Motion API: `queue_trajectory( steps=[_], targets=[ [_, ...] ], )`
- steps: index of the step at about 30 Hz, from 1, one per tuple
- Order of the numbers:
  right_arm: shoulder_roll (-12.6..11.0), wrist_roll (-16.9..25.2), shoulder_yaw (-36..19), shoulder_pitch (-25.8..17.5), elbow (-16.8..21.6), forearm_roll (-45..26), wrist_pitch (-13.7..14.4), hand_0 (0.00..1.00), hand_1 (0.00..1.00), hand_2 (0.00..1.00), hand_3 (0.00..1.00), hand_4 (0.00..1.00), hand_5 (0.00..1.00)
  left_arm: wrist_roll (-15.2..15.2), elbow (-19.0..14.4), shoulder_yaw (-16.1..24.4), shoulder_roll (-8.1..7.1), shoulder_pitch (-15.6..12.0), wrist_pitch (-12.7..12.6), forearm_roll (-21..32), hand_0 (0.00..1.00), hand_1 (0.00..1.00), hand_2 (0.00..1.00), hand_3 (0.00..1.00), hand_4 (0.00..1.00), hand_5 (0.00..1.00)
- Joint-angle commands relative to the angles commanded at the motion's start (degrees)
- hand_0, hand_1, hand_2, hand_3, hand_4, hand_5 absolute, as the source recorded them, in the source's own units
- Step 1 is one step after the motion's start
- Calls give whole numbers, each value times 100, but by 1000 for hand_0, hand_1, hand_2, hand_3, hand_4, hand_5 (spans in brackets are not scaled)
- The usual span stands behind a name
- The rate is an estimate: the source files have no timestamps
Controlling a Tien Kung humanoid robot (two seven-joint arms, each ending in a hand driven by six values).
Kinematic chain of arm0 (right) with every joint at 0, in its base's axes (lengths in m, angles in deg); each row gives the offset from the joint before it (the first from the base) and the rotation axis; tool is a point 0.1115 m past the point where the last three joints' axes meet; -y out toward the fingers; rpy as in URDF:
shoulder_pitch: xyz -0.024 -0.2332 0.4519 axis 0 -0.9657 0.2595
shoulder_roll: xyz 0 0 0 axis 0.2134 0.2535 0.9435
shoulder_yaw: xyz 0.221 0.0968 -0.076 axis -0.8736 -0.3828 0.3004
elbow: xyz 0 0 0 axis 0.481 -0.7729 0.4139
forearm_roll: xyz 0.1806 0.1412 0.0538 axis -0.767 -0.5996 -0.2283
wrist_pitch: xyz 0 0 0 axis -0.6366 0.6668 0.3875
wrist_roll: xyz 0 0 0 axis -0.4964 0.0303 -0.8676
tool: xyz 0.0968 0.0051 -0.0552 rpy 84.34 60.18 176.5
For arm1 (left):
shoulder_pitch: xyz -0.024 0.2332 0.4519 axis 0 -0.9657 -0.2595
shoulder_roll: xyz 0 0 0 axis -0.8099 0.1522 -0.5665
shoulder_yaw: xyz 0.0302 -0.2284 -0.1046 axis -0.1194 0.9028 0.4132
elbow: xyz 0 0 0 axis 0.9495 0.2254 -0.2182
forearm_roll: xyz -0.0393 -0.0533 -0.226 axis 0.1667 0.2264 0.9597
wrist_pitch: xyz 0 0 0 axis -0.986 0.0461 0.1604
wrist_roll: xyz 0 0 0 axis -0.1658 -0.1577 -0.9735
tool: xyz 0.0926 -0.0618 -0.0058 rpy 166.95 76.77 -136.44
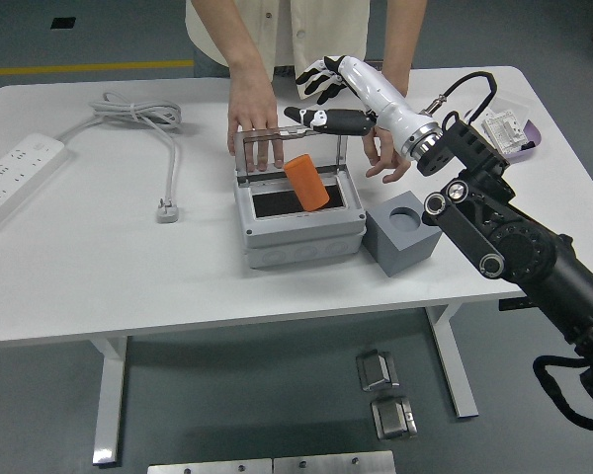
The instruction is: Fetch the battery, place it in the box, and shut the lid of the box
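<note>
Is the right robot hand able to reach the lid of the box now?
Probably yes: the right robot hand is open just above the upright lid, with nothing between them; a person's hand rests on the lid's far side.

1. A white table [99,286] carries everything.
2. A white power strip [15,181] lies at its left edge.
3. A grey cable with a plug [166,209] loops near it.
4. A grey block [407,236] with a round hole stands right of centre.
5. A purple tray [530,144] of small packets sits far right.
6. Metal parts [385,395] lie on the floor.
</note>
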Motion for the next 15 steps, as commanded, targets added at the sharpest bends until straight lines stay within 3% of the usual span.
queue_trajectory(
  steps=[2,3,8,9,14,15],
  targets=[
    [7,-4,-8,5,-48,-18,-11,585,494,611,663,905,595,-1,0,9,-6,7,1,-7,622,671,666,701,688,170],
    [11,-17,-13,6,-79,-23,-28,615,543,627,674,909,619,-4,0,9,-9,13,2,-6,622,672,666,699,688,172],
    [16,-79,-8,5,-152,-12,-112,615,543,627,674,909,619,-8,0,0,-20,22,4,7,622,672,666,699,688,172],
    [18,-88,-4,4,-159,-7,-125,658,625,661,691,917,644,-5,0,1,-24,21,4,8,623,671,667,699,689,172],
    [32,-111,18,13,-171,15,-161,658,625,661,691,917,644,21,0,21,-57,20,4,-3,623,671,667,699,689,172],
    [36,-114,21,18,-174,18,-167,732,685,706,741,922,681,28,0,25,-66,25,5,-9,623,671,664,699,689,173]
  ],
)
